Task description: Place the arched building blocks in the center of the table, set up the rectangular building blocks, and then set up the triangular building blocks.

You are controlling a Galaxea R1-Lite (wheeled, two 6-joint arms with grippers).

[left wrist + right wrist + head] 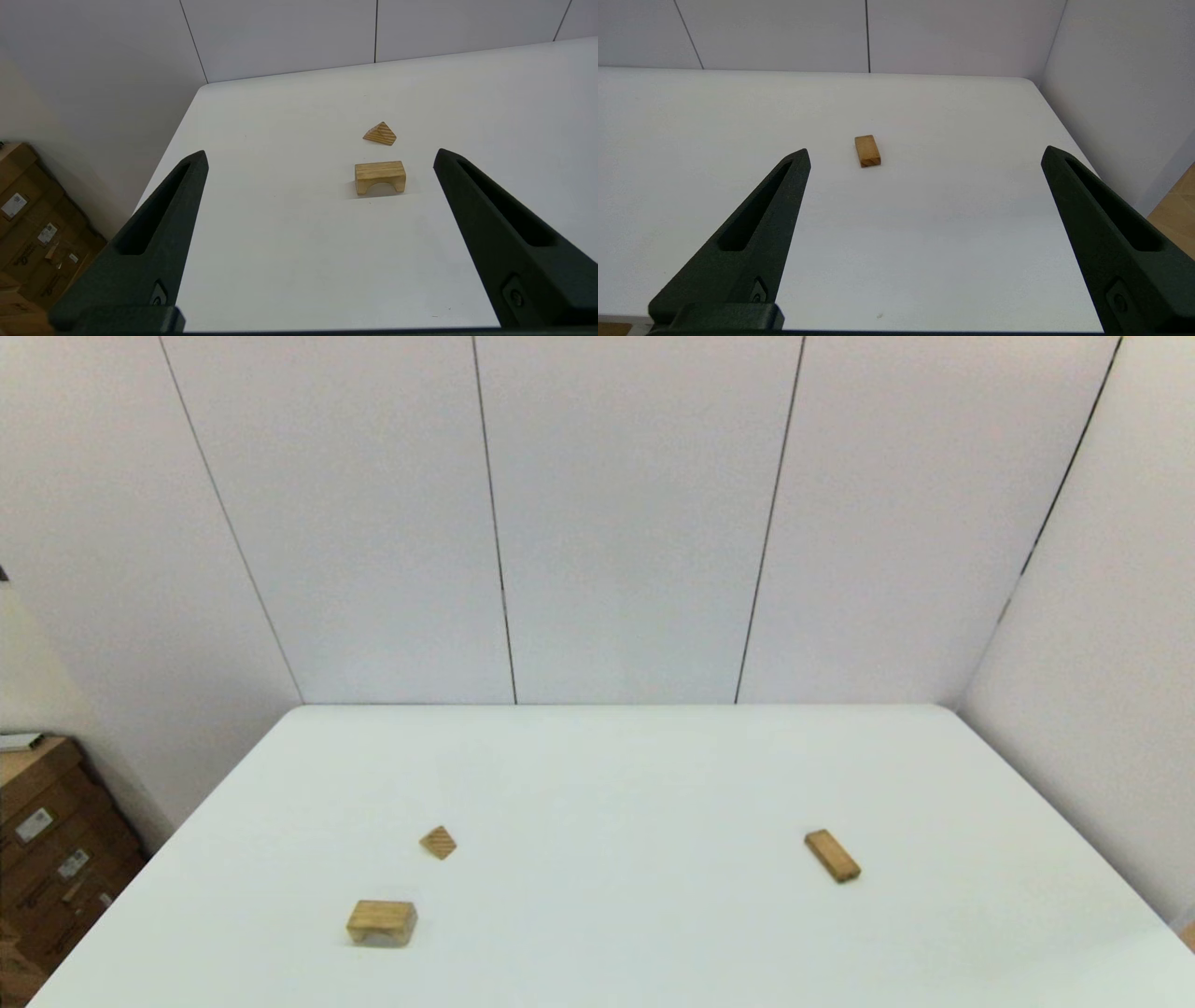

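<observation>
The arched block [382, 922] [380, 177] stands on the white table [616, 784] at the near left, its curved cut-out facing down. Just behind it lies the small striped triangular block [438, 842] [380, 134]. The flat rectangular block [832, 855] [867, 150] lies far off at the right. Neither arm shows in the head view. My left gripper [320, 156] is open, held back from the arched block with nothing between its fingers. My right gripper [924, 154] is open too, well short of the rectangular block.
Stacked cardboard boxes [47, 859] [28, 224] stand on the floor beyond the table's left edge. White wall panels close the back and the right side. The wide stretch of table between the left blocks and the right block is bare.
</observation>
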